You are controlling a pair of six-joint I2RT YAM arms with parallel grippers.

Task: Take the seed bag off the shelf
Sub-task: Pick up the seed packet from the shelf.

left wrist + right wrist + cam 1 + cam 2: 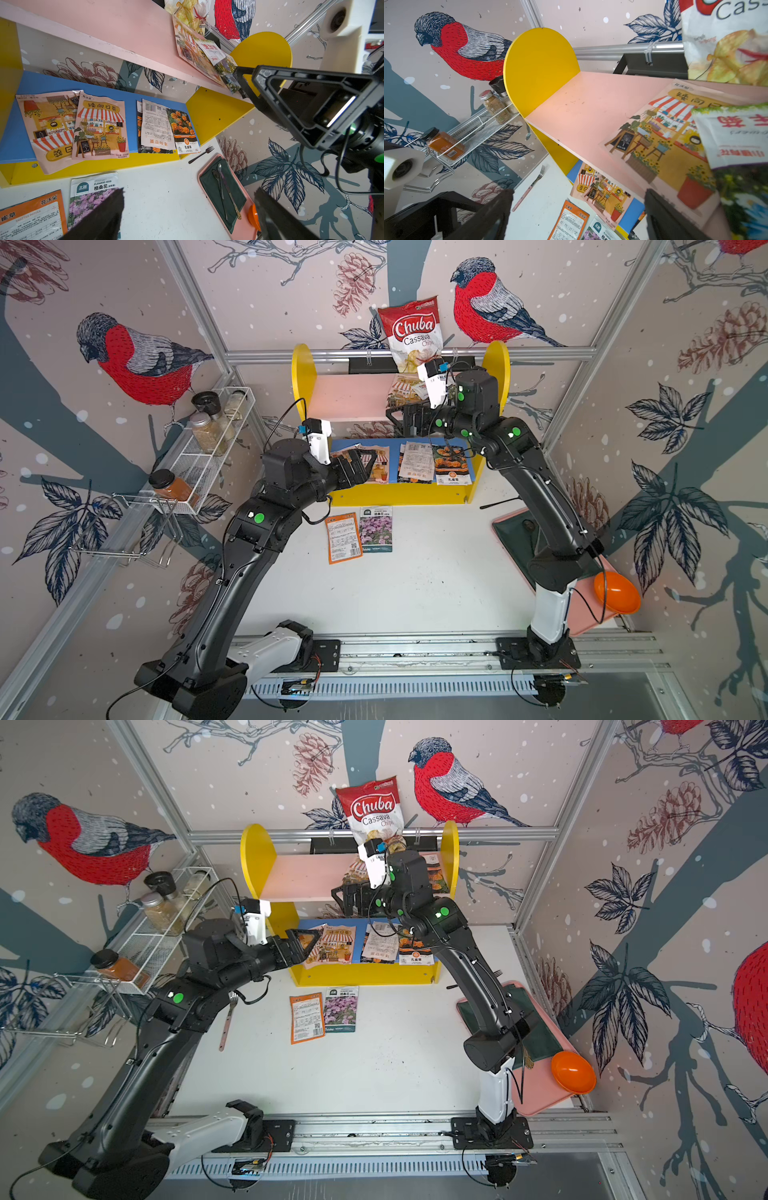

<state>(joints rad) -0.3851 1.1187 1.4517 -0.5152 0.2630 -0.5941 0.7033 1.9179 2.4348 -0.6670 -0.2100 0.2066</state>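
Observation:
The shelf point(302, 377) has yellow sides, a pink upper board point(583, 112) and a blue lower board point(12, 133). Seed bags lie on both boards: a sunflower-shop bag point(664, 143) under a white bag point(733, 137) on the pink board, and two sunflower-shop bags point(99, 128), a white-backed bag point(155, 124) and a marigold bag point(184, 128) on the blue board. My left gripper point(362, 464) hangs open at the blue board's left end, holding nothing. My right gripper point(398, 419) is open and empty at the pink board's front edge, beside the upper bags.
Two seed bags, orange point(344, 537) and purple-flowered point(376, 529), lie on the table before the shelf. A white wire spice rack point(208, 460) hangs left. A chips bag point(413, 333) hangs behind the shelf. A pink tray point(540, 1090), orange bowl point(617, 587) and two forks point(227, 1021) point(201, 154) are nearby.

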